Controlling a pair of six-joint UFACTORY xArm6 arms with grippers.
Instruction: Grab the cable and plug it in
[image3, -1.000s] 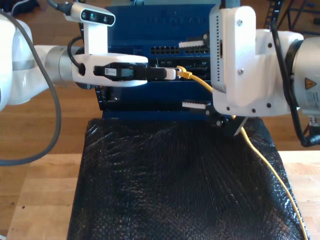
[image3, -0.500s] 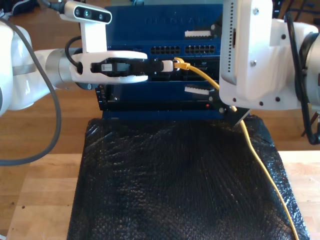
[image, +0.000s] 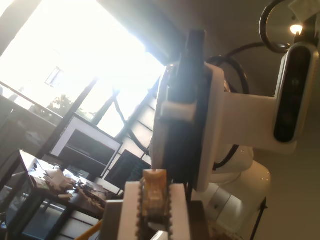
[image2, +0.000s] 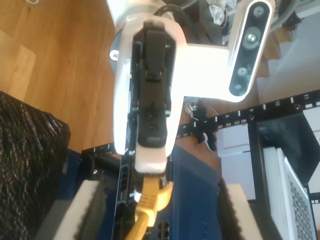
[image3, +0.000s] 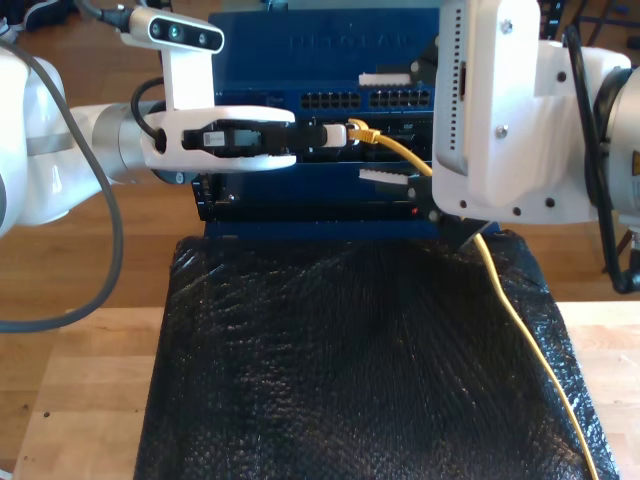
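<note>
The yellow cable (image3: 505, 300) runs from the exterior view's lower right up over the black mat to its plug (image3: 361, 129). My first gripper (image3: 343, 132), reaching in from the exterior view's left, is shut on that plug (image: 154, 186), holding it just in front of the blue network switch (image3: 300, 45) and its port row (image3: 330, 100). From the second wrist view the plug (image2: 150, 196) hangs from the first gripper's fingertips. My second gripper (image3: 386, 127) faces the plug from the exterior view's right, open, with its white pads (image3: 384, 78) above and below the cable.
A black bubble-wrap mat (image3: 350, 360) covers the wooden table (image3: 70, 400) in front of the switch. The second arm's large white body (image3: 510, 110) hides part of the switch and of the cable. A grey cable (image3: 100, 250) loops off the first arm.
My first gripper has lifted the plug up level with the port row. The second arm rose too, and its pads now straddle the cable close to the plug.
</note>
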